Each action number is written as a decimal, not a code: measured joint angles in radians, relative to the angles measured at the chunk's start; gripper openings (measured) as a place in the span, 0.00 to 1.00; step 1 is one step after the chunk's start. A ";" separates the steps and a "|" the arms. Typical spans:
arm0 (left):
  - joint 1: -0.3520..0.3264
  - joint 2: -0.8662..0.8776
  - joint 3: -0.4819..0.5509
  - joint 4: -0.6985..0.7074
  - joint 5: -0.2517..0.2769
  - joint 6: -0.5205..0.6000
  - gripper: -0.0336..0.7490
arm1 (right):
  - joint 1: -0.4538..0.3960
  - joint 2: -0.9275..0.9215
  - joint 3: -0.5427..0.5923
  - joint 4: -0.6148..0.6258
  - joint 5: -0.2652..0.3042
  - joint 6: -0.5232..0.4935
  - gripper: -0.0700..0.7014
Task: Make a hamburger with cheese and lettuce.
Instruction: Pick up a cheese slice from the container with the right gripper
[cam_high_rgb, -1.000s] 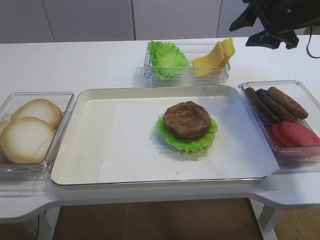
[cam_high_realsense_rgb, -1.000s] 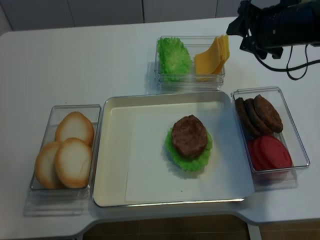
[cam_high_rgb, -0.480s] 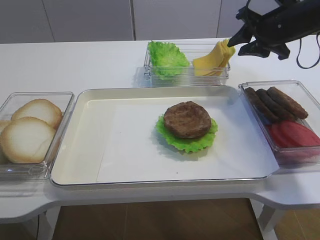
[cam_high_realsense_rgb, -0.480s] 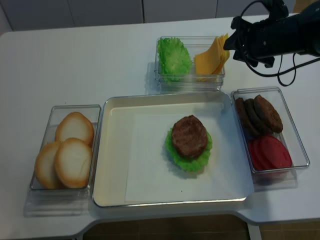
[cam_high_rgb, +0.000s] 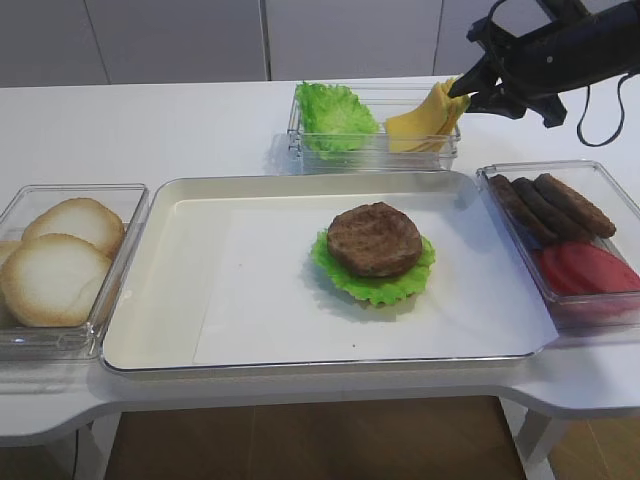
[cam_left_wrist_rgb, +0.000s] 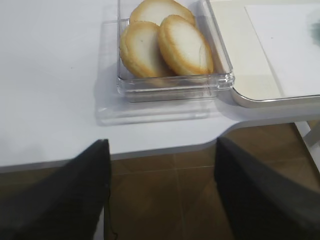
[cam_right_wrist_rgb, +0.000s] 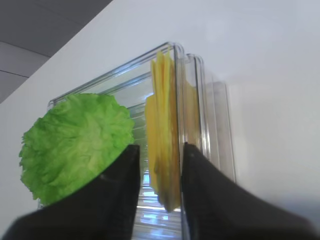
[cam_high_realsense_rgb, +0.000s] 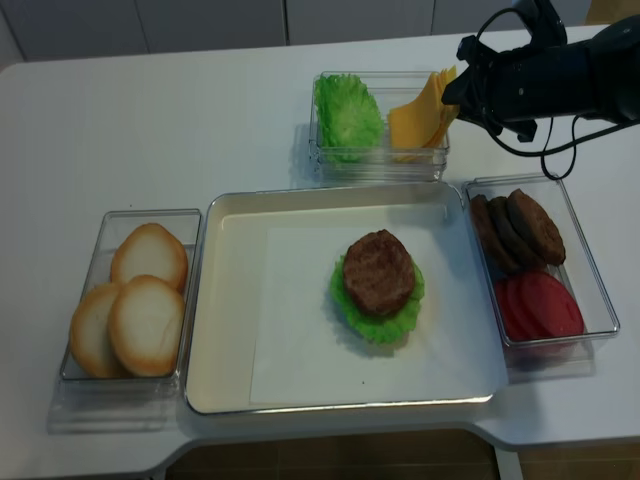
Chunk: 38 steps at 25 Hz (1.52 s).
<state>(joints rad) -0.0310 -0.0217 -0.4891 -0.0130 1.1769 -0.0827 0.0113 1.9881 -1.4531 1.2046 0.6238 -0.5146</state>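
Fingers (cam_right_wrist_rgb: 125, 175) of the right gripper (cam_right_wrist_rgb: 156, 165) straddle the upright yellow cheese (cam_right_wrist_rgb: 162, 135) in its clear box (cam_right_wrist_rgb: 210, 125), still slightly spread, while the hamburger (cam_high_rgb: 374, 245) sits on the tray (cam_high_rgb: 180, 300), left gripper fingers (cam_left_wrist_rgb: 80, 190) spread.

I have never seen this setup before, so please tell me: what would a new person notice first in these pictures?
First, the hamburger in the middle of the tray: a dark patty on a frilly lettuce leaf, with no cheese on it yet. Next, the black right gripper at the back right, its fingers either side of the upright yellow cheese slices in the clear box that also holds green leaves.
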 joint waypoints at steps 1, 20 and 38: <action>0.000 0.000 0.000 0.000 0.000 0.000 0.65 | 0.000 0.000 0.000 0.000 0.000 0.000 0.38; 0.000 0.000 0.000 0.000 0.000 0.000 0.65 | 0.000 0.000 0.000 0.002 0.028 -0.022 0.19; 0.000 0.000 0.000 0.000 0.000 0.000 0.65 | -0.051 0.000 0.000 0.022 0.098 -0.051 0.10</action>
<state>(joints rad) -0.0310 -0.0217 -0.4891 -0.0130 1.1769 -0.0827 -0.0399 1.9881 -1.4531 1.2267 0.7223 -0.5653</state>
